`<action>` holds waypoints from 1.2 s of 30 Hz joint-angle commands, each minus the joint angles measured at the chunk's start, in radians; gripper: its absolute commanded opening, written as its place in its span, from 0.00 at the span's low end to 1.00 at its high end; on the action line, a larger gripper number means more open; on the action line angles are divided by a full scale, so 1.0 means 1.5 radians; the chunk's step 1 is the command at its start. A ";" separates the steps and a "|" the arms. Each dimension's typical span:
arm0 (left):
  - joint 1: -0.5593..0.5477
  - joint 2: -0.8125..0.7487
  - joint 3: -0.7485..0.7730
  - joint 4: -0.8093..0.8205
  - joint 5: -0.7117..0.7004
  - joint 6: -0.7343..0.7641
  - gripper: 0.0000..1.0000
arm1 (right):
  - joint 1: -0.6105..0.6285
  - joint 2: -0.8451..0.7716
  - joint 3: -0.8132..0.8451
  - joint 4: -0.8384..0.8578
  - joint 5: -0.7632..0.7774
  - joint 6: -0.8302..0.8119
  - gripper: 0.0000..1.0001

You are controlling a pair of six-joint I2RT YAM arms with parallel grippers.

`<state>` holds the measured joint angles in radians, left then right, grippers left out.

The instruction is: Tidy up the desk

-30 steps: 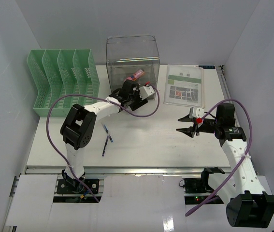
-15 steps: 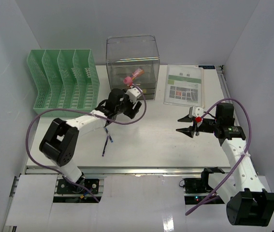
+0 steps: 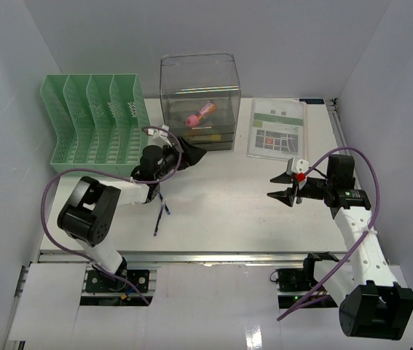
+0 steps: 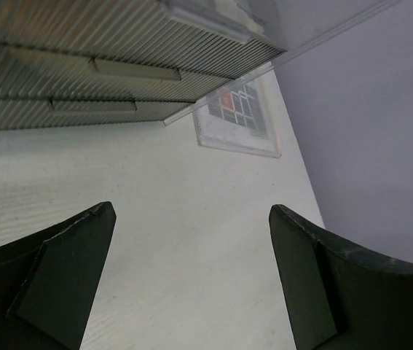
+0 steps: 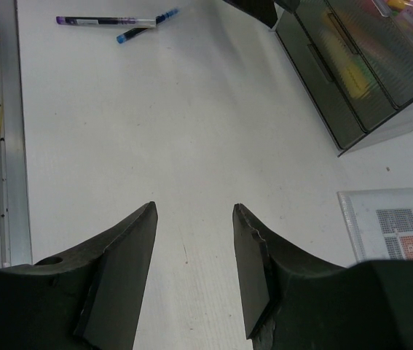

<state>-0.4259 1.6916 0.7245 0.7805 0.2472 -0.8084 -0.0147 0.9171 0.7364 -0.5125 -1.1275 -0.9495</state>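
Observation:
The white desk (image 3: pixel 228 211) carries a clear drawer box (image 3: pixel 200 102) at the back, and a pink item (image 3: pixel 199 114) lies inside its open top. Low in front of that box my left gripper (image 3: pixel 194 154) stands wide open and empty. In the left wrist view the left gripper (image 4: pixel 191 210) has only bare desk between its fingers, and the drawer fronts (image 4: pixel 104 65) lie just ahead. My right gripper (image 3: pixel 282 187) hovers open and empty over the right half of the desk, and the right wrist view shows the same gripper (image 5: pixel 195 208) with nothing in it.
Two pens (image 3: pixel 161 208) lie crossed near the front left, also seen as pens (image 5: pixel 115 23) in the right wrist view. A green file rack (image 3: pixel 93 124) stands at the back left. A laminated sheet (image 3: pixel 279 127) lies at the back right. A silver rail (image 3: pixel 191 257) runs along the near edge.
The left gripper has drawn back from the box's open top, risen a little, and opened wide. The pink item still lies in the box. The right arm has not moved.

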 commanded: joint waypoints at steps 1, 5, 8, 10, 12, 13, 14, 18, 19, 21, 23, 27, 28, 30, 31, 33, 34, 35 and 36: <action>-0.003 0.056 -0.014 0.140 -0.004 -0.159 0.93 | -0.002 0.000 -0.003 0.020 -0.009 0.005 0.53; -0.004 0.132 -0.003 0.233 -0.021 -0.234 0.70 | -0.002 0.001 -0.003 0.021 -0.007 0.005 0.53; -0.005 0.173 0.007 0.272 -0.051 -0.266 0.63 | -0.002 0.000 -0.003 0.021 -0.005 0.006 0.53; -0.007 0.197 0.011 0.288 -0.081 -0.279 0.62 | -0.002 0.001 -0.003 0.021 -0.004 0.006 0.53; -0.007 0.211 0.021 0.286 -0.103 -0.280 0.61 | -0.002 0.003 -0.003 0.021 -0.004 0.006 0.53; -0.007 0.217 0.027 0.284 -0.108 -0.280 0.61 | -0.002 0.003 -0.003 0.021 -0.004 0.006 0.53; -0.007 0.222 0.036 0.279 -0.113 -0.279 0.60 | -0.002 0.004 -0.003 0.021 -0.004 0.006 0.53; -0.007 0.246 0.078 0.253 -0.140 -0.277 0.56 | -0.002 0.007 -0.001 0.021 -0.003 0.006 0.53; -0.007 0.252 0.086 0.245 -0.147 -0.278 0.54 | -0.002 0.008 -0.001 0.021 -0.004 0.006 0.53; -0.007 0.265 0.101 0.240 -0.154 -0.279 0.49 | -0.002 0.008 -0.001 0.021 -0.003 0.006 0.53; -0.008 0.271 0.113 0.228 -0.167 -0.279 0.45 | -0.002 0.008 -0.001 0.021 -0.002 0.007 0.53; -0.007 0.271 0.114 0.209 -0.189 -0.281 0.41 | -0.002 0.009 0.000 0.021 -0.001 0.008 0.53; -0.008 0.270 0.113 0.208 -0.192 -0.281 0.41 | -0.002 0.009 0.000 0.021 -0.001 0.008 0.53; -0.008 0.266 0.108 0.204 -0.192 -0.282 0.41 | -0.002 0.009 -0.001 0.021 -0.002 0.008 0.53; -0.008 0.264 0.105 0.203 -0.192 -0.282 0.42 | -0.002 0.009 -0.001 0.021 -0.002 0.009 0.53; -0.008 0.261 0.101 0.197 -0.192 -0.282 0.43 | -0.002 0.008 0.000 0.021 -0.002 0.009 0.53; -0.008 0.260 0.102 0.191 -0.194 -0.283 0.44 | -0.002 0.008 0.000 0.021 -0.003 0.009 0.53; -0.008 0.260 0.103 0.184 -0.195 -0.285 0.45 | -0.002 0.008 0.000 0.021 -0.003 0.009 0.53; -0.008 0.260 0.105 0.175 -0.197 -0.289 0.47 | -0.002 0.007 0.001 0.021 -0.002 0.009 0.53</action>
<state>-0.4339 2.1124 0.8810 1.0864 -0.0209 -1.2315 -0.0148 0.9302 0.7364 -0.4976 -1.1244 -0.9454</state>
